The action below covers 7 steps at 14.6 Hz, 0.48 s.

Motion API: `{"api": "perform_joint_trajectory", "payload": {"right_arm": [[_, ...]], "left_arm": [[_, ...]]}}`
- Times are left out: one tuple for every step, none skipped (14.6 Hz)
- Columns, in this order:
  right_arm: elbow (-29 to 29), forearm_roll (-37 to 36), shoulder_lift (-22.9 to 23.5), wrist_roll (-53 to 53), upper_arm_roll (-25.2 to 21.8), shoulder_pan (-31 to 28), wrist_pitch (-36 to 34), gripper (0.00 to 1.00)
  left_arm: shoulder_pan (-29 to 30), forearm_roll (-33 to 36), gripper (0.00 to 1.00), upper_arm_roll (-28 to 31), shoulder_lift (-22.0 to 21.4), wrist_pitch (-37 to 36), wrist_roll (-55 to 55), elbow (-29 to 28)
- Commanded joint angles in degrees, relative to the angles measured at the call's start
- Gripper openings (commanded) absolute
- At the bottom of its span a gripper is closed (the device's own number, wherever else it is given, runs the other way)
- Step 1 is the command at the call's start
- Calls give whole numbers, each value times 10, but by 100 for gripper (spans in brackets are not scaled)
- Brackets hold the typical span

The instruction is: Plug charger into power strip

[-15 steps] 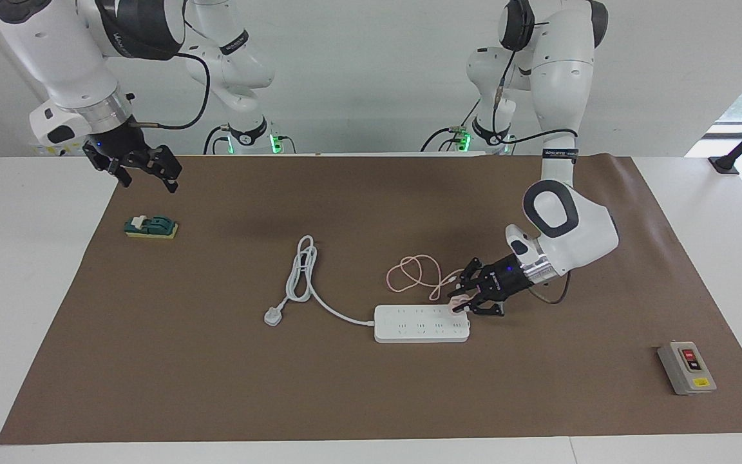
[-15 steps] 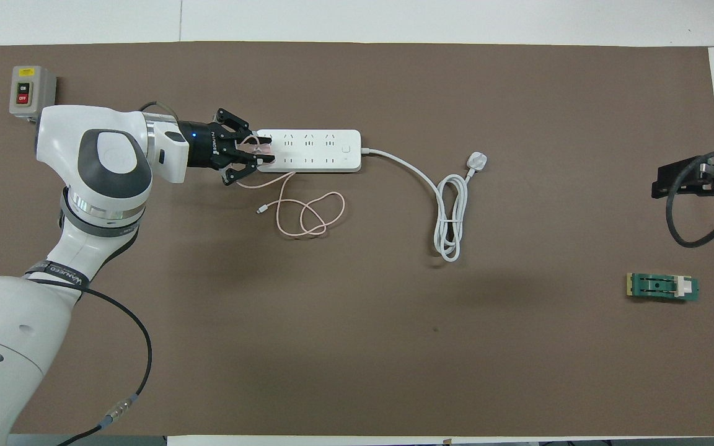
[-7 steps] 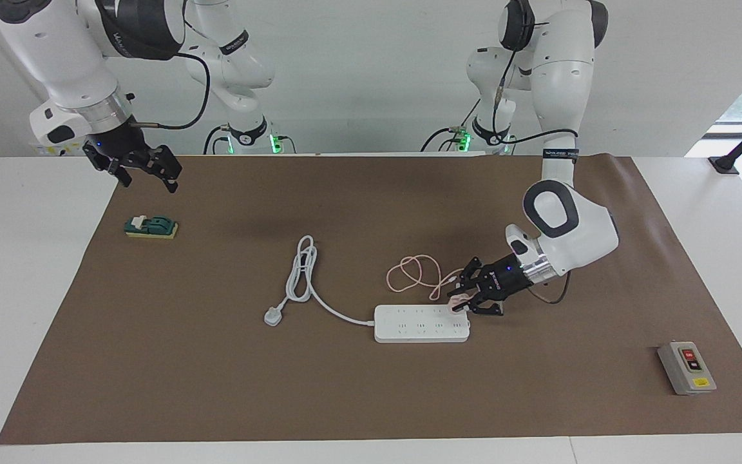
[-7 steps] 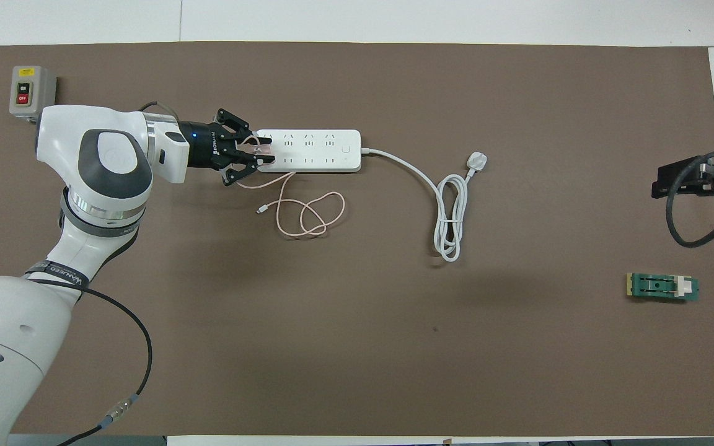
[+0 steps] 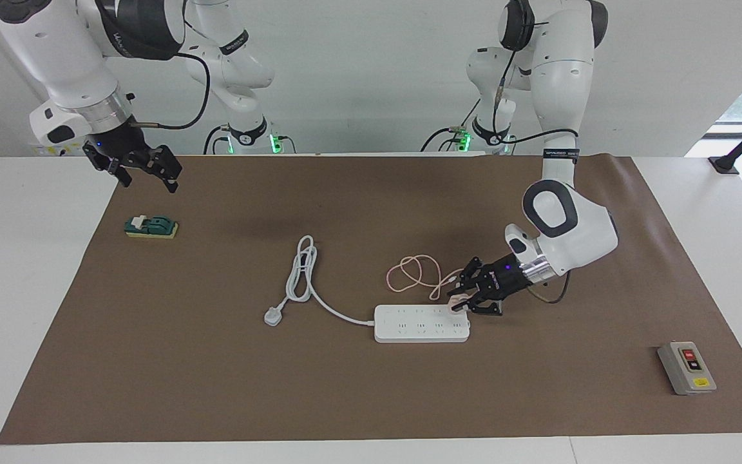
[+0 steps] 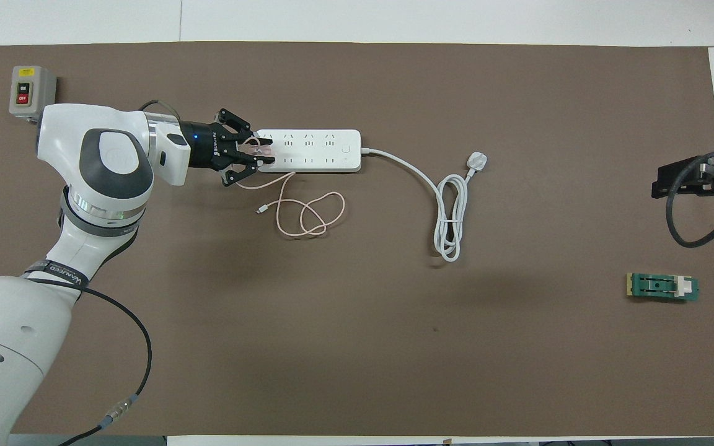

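Facing view: left gripper [image 5: 462, 305] holds the pink charger [image 5: 456, 303] at the power strip [image 5: 421, 323], over the end socket toward the left arm's end of the table. Advice: keep the prongs square to the slots and press straight down; the strip is loose and could slide. Right gripper [image 5: 152, 169] waits above the mat's side.

Overhead view: jaws pinch the charger [image 6: 263, 152] at the strip's end [image 6: 326, 150]; pink cable [image 6: 307, 214] lies slack nearer the robots.

facing: high, toward robots | overhead: steeply down | shared: table [image 5: 371, 399]
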Motion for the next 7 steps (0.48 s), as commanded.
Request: {"api": "perform_joint_trajectory", "payload": {"right_arm": [[1,-10,-4,-7,4,-5,-10,100],[1,-10,-4,-7,4,-5,-10,100],[1,-10,-4,-7,4,-5,-10,100],[1,-10,-4,-7,4,-5,-10,100],[1,-10,-4,-7,4,-5,-10,100],[1,-10,-4,-7,4,-5,-10,100],[1,-10,-4,-7,4,-5,-10,100]], "left_arm": [[2,11,0,1,6,0,12,3],[4,9,0,0,9,-7,12,8],[6,8,0,0,17,-17,12,16],[7,8,0,0,27,-28,14,26],[7,8,0,0,34,-32,14,36],[7,9,0,0,34,-34,13,39],[8,10,0,0,34,-34,14,39]]}}
